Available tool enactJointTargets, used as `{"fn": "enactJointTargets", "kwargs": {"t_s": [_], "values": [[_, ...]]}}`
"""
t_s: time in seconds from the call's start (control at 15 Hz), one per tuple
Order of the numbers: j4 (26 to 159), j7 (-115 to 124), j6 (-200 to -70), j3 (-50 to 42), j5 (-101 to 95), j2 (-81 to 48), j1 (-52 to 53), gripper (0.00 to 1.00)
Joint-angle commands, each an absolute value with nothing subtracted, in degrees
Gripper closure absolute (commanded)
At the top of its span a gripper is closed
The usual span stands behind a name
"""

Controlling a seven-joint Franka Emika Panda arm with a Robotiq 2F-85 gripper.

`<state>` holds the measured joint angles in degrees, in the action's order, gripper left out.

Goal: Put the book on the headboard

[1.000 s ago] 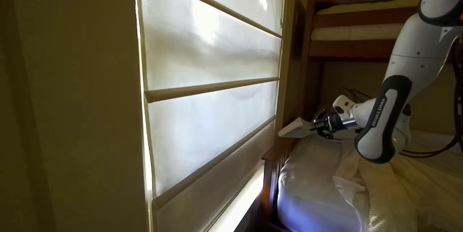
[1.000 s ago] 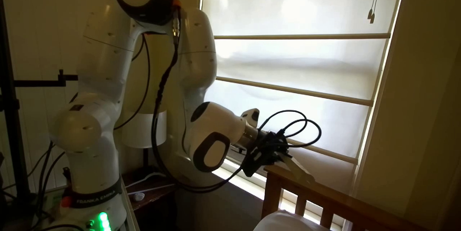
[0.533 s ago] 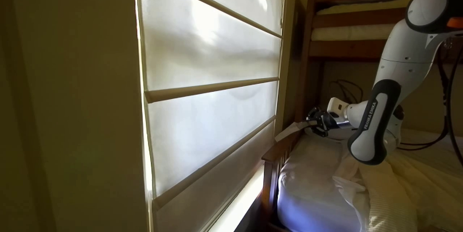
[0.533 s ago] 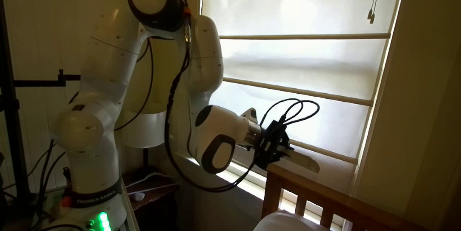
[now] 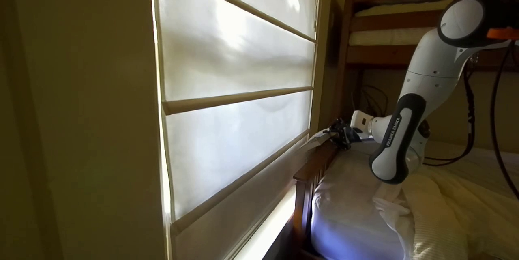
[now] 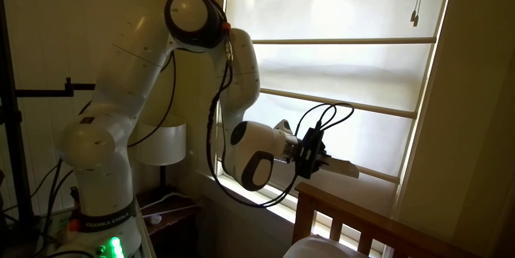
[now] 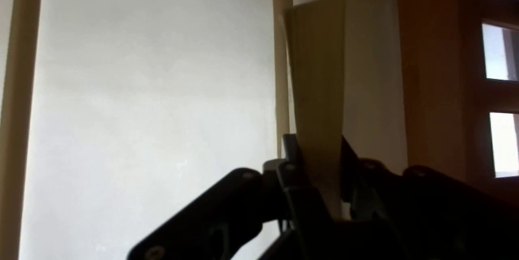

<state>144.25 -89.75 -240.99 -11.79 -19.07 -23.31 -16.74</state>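
Note:
The book (image 5: 316,140) is a thin pale slab that juts from my gripper (image 5: 333,133) toward the window blind. In an exterior view the book (image 6: 341,166) is nearly level, its far end slightly lower, and shows above the headboard (image 6: 354,213). The headboard (image 5: 313,170) is a brown slatted board with a flat top rail. In the wrist view the book (image 7: 318,73) stands edge-on between the fingers (image 7: 290,146), which press it from both sides. The headboard (image 7: 434,89) shows to its right, apart from the book. The book's cover marks cannot be made out.
A window blind (image 6: 322,69) hangs just behind the headboard. A mattress with rumpled bedding (image 5: 442,207) lies beside it. A bunk post (image 5: 344,53) and rails rise at the back. A lamp (image 6: 161,145) stands near the arm. Loose cables (image 6: 328,109) loop above the gripper.
The arm has carried the book toward the blind and over the headboard's side. The book has risen in an exterior view and its downward tilt has lessened. The grip looks unchanged.

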Motion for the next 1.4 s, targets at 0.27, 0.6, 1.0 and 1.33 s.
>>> {"fn": "enactJointTargets", "kwargs": {"t_s": [0.27, 0.6, 1.0, 1.33], "values": [[143.3, -90.3, -243.4, -11.3, -13.5, -32.3, -17.2, 0.94], [140.6, -88.5, -243.4, -6.9, -11.3, -32.8, -19.8, 0.94], [140.1, -90.8, -243.7, -7.0, -11.8, -35.2, -19.4, 0.94], [139.3, -91.0, -243.6, -7.3, -11.0, -37.1, -19.3, 0.94]]}}
